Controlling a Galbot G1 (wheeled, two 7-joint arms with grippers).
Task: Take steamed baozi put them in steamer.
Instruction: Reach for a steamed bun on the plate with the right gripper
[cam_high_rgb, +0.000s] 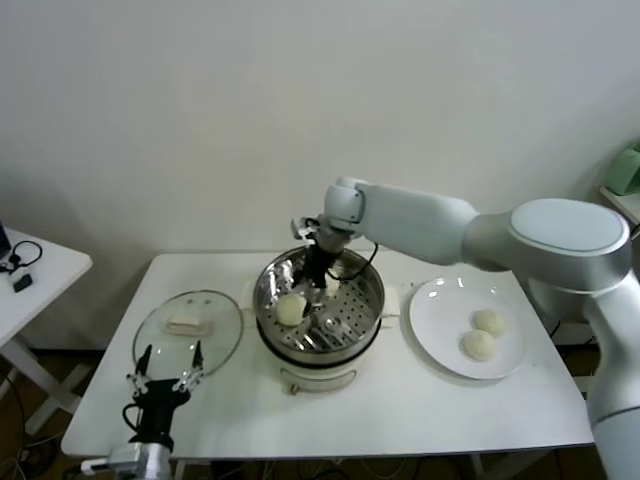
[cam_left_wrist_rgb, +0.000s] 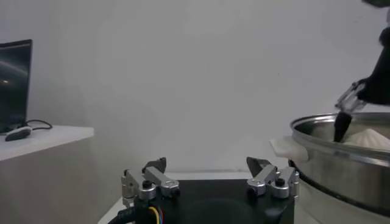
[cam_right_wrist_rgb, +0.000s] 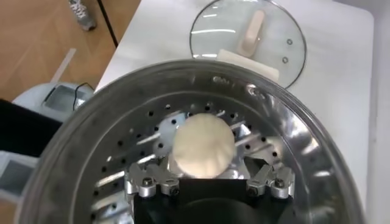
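Your right gripper (cam_high_rgb: 312, 283) hangs inside the steamer (cam_high_rgb: 366, 318) at mid-table, jaws apart around a baozi (cam_right_wrist_rgb: 203, 145) resting on the perforated tray, two more waiting on the plate (cam_high_rgb: 436, 322) toward the right edge, left gripper (cam_high_rgb: 168, 370) idle, jaws apart.

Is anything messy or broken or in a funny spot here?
Nothing stands out. Two baozi sit on the tray inside the steamer, under the open right gripper. Two more baozi wait on the plate. The glass lid lies flat beside the steamer. Nothing is spilled or tipped.
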